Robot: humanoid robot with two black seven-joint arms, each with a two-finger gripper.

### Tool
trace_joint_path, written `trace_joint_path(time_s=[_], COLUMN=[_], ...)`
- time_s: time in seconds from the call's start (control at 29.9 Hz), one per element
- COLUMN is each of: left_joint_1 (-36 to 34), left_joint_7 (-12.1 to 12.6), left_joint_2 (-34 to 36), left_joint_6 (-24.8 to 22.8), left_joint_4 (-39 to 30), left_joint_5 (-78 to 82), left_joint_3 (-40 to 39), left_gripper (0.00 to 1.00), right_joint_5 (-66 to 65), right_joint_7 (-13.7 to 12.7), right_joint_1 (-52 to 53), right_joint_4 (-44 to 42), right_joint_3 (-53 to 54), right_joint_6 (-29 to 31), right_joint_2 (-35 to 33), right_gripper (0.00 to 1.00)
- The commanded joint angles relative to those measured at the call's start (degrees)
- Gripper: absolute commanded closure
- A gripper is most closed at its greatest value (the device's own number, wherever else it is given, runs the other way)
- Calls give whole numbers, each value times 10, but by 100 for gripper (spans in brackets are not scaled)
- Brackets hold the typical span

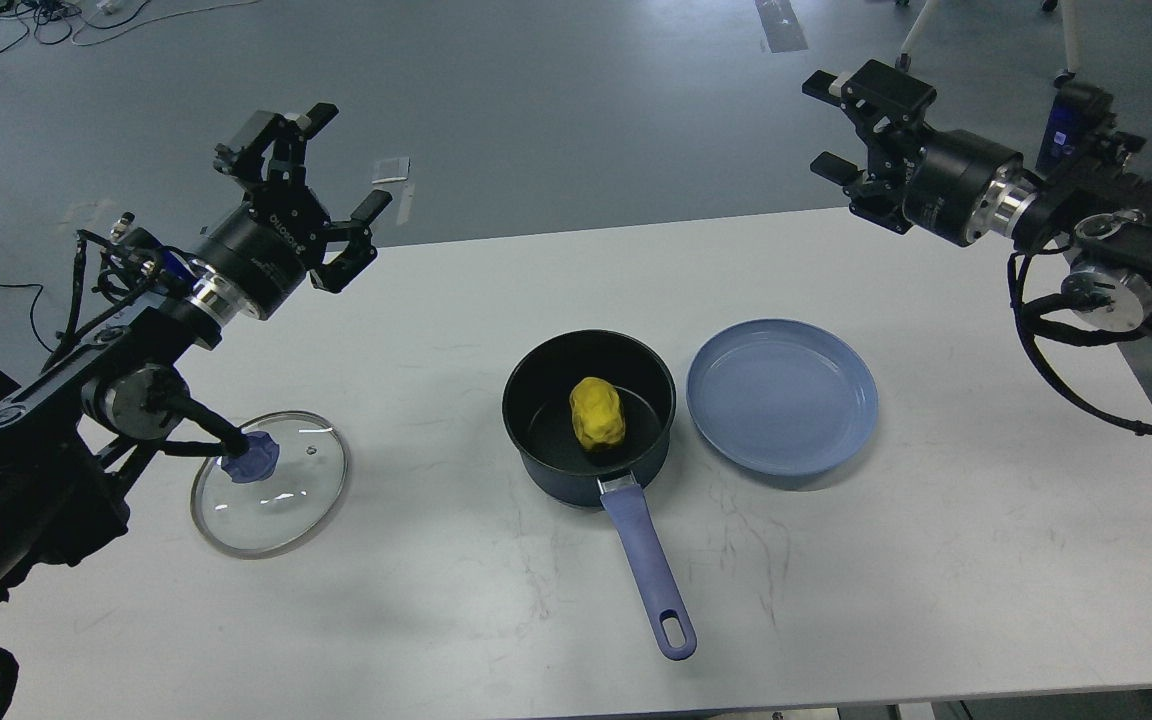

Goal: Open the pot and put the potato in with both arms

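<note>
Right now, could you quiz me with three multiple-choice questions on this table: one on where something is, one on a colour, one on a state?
1. Where is the potato?
A. On the plate
B. Inside the pot
C. Under the lid

2. What colour is the plate?
A. Blue
B. Red
C. Green

3. What state is the pot in?
A. Lidded
B. Tipped over
C. Open, lid off

Answers:
1 B: the yellow potato sits on the pot's black bottom.
2 A: the empty plate right of the pot is blue.
3 C: the glass lid lies flat on the table, left of the pot.
</note>
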Motion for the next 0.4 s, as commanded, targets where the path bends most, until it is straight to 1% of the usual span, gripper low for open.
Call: trace_joint_path(time_s=[0.0,0.17,0.37], left_joint_1=[9,18,22], left_joint_7=[0,0,0], left_joint_2=[-12,-32,-49], left_joint_6=[0,0,0], left_joint_4=[5,12,32], left_joint_5=[0,0,0], left_joint_3=[-1,-4,-5], left_gripper=[2,2,2], right_joint_5=[21,30,32], right_joint_7=[0,0,0], right_joint_1=[-46,-99,-121], right_joint_4=[0,-11,-14], right_joint_3=[46,103,114], right_joint_6=[0,0,0], right_joint_2=[5,19,37], right_gripper=[1,1,1])
